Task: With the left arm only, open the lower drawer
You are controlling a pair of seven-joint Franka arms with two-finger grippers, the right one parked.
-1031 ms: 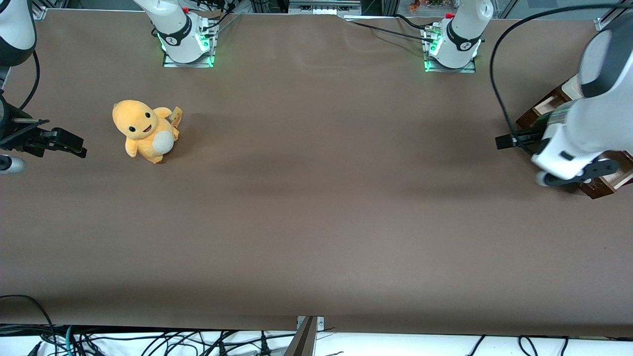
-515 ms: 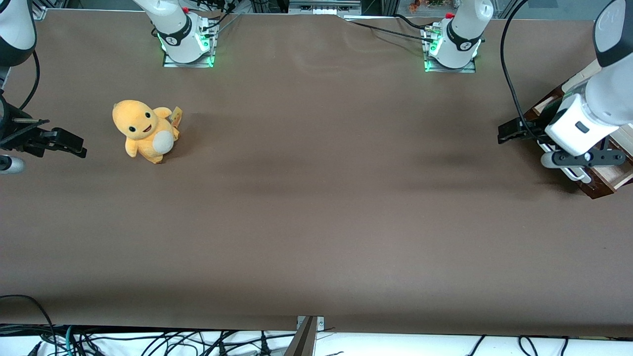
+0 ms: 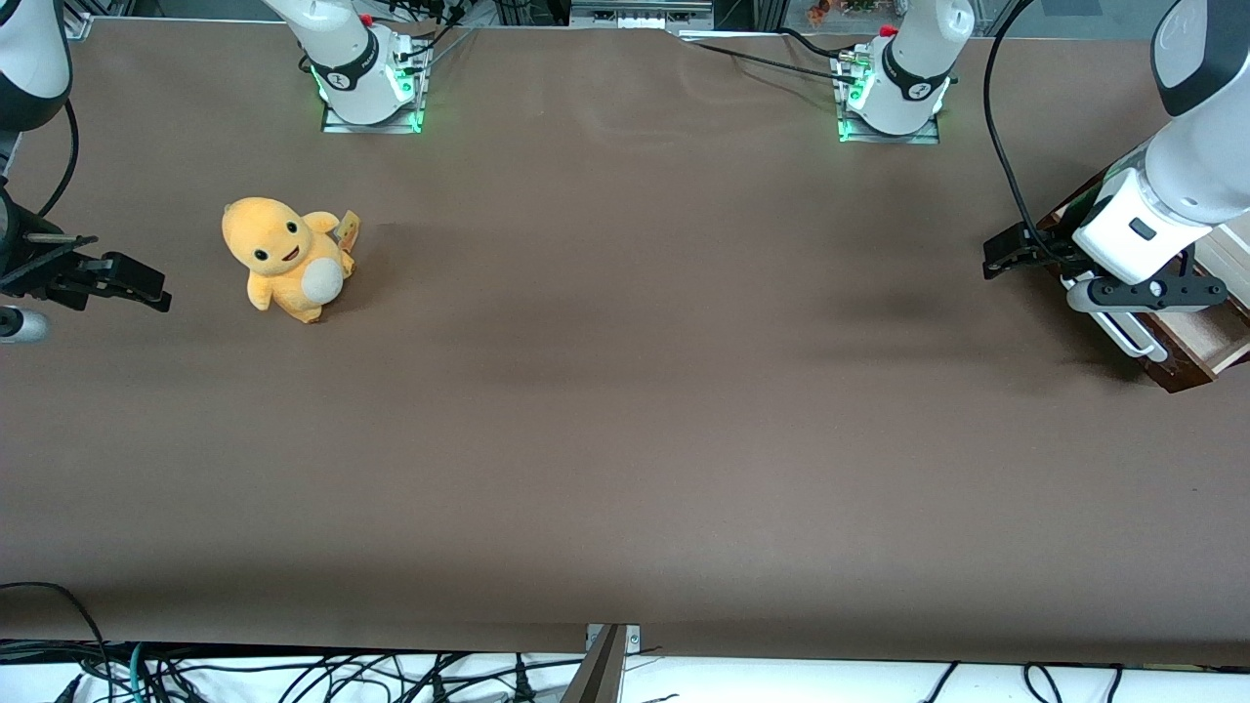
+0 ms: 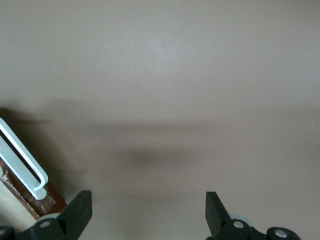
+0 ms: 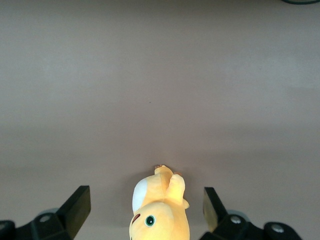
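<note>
The lower drawer (image 3: 1185,375) stands pulled out at the working arm's end of the table. Its dark brown front, long white bar handle (image 3: 1131,337) and pale tan inside all show. My left arm's gripper (image 3: 1152,291) hangs above the handle and touches neither it nor the drawer. The wrist view shows the gripper (image 4: 148,215) open, its two black fingertips (image 4: 80,207) wide apart over bare brown table. Beside one fingertip lie the handle's end (image 4: 20,152) and the drawer's front corner (image 4: 40,202).
The cream-beige cabinet body (image 3: 1226,256) rises above the drawer, partly hidden by the arm. A yellow plush toy (image 3: 288,259) sits on the brown table (image 3: 625,391) toward the parked arm's end. A black cable (image 3: 996,146) loops from the working arm.
The left arm has turned its gripper almost in place, uncovering more of the handle. The drawer has not moved.
</note>
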